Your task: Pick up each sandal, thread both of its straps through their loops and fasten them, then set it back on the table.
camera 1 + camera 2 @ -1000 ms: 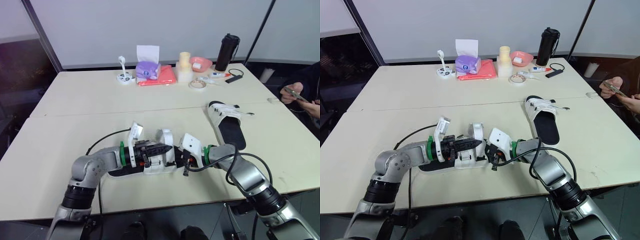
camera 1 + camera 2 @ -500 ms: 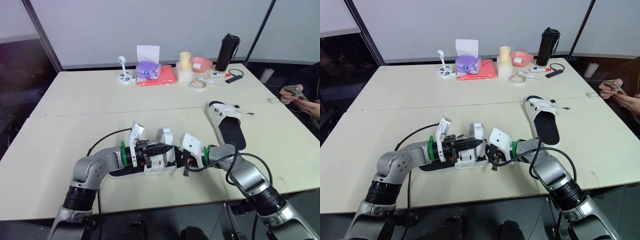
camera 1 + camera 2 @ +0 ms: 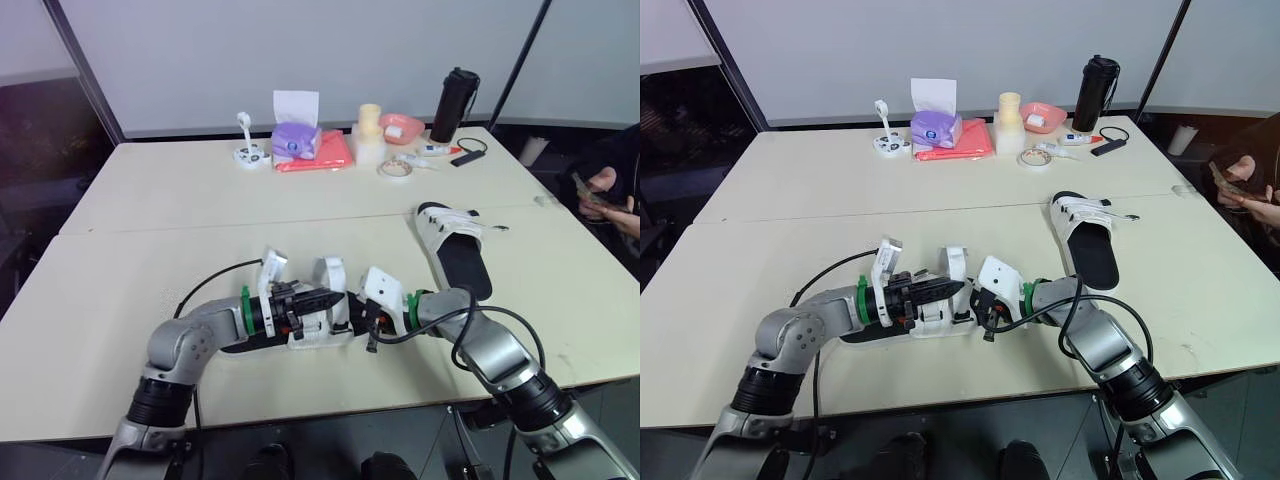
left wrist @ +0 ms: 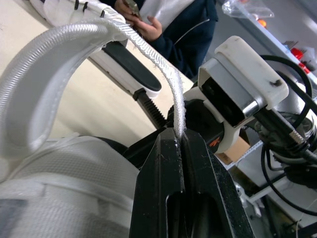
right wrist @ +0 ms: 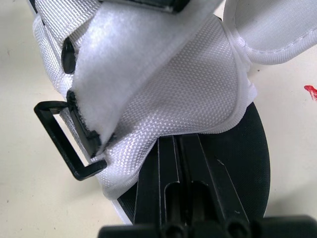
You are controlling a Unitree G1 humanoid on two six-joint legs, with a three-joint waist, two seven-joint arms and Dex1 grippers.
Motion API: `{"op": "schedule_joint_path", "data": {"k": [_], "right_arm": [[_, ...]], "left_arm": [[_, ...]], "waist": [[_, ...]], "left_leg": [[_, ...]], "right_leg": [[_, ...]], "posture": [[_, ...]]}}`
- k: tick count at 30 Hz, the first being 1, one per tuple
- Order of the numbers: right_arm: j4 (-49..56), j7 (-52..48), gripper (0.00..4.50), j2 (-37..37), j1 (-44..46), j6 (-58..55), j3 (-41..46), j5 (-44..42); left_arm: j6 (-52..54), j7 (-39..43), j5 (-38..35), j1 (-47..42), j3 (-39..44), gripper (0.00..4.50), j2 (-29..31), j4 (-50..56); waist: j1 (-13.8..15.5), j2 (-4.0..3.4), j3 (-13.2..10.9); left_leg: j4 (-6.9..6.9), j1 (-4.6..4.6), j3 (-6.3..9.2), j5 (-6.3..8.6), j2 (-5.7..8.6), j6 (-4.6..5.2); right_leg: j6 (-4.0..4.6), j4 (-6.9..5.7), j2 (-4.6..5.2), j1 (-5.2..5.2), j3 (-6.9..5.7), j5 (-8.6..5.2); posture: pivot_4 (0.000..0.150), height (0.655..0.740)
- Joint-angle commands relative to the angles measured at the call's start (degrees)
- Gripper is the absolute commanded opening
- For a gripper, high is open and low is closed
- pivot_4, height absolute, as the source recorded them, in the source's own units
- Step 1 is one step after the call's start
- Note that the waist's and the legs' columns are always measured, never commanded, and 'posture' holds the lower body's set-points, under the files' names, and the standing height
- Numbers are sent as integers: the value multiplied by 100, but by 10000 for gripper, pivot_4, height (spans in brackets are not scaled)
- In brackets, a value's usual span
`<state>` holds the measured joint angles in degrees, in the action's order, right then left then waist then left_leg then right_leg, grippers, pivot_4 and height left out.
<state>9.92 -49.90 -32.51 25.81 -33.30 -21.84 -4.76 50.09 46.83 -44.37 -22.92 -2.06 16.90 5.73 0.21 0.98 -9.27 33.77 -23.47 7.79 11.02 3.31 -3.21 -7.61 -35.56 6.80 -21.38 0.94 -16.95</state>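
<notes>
A: Hardly anything has moved since a second ago. We see the left arm (image 3: 180, 345) with its elbow crept slightly toward 3 o'clock, and the person's hand (image 3: 603, 180) at the table's 3 o'clock edge has lifted. Grippers and sandals are in the same spots.

B: Agreed. Near sandal (image 3: 300, 335)?

A: We put it at 6 o'clock on the table (image 3: 200, 200), sole down, long axis 9-to-3, strapped end toward 3.

B: Left gripper (image 4: 179, 136): fingers pressed together, pinching the edge of the white strap (image 4: 148, 47), which arches up over the upper.

A: Right gripper (image 5: 178, 141) comes in from 3, fingers pressed together over the black footbed, tips at the white upper's hem. We can't tell if they pinch it. The black loop (image 5: 62, 141) sticks out from the upper's side.

B: Far sandal (image 3: 455, 250) lies at 2 o'clock from the near one, well apart, long axis 11-to-5, straps at the 11 end.
</notes>
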Motion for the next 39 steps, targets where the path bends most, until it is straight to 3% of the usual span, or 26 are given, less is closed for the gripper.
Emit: {"op": "schedule_joint_path", "data": {"k": [1,18,31,39], "right_arm": [[-331,52,0,-85,-221,-205,-248,266],[-332,40,0,-96,-218,-215,-255,269],[-298,45,0,-100,-232,-240,-253,265],[-309,62,0,-70,-222,-237,-262,268]], "left_arm": [[192,-251,-304,-68,250,198,-153,153],[60,-205,-194,261,34,198,74,431],[-909,182,630,227,-315,198,259,24],[-960,387,707,301,-398,198,319,123]], "waist": [[0,1,-1],[-1,0,0],[0,0,0],[-1,-1,0]], "left_leg": [[0,0,1,0,0,0],[0,0,-2,2,0,-3],[-3,0,-4,3,-1,-5],[-7,0,0,3,-3,-4]], "right_leg": [[0,0,0,0,0,0],[2,7,0,-3,-3,2],[4,15,0,-4,-3,3],[5,18,0,-4,-3,3]], "posture": [[1500,7400],[1500,7400],[1500,7400],[1500,7400]]}}
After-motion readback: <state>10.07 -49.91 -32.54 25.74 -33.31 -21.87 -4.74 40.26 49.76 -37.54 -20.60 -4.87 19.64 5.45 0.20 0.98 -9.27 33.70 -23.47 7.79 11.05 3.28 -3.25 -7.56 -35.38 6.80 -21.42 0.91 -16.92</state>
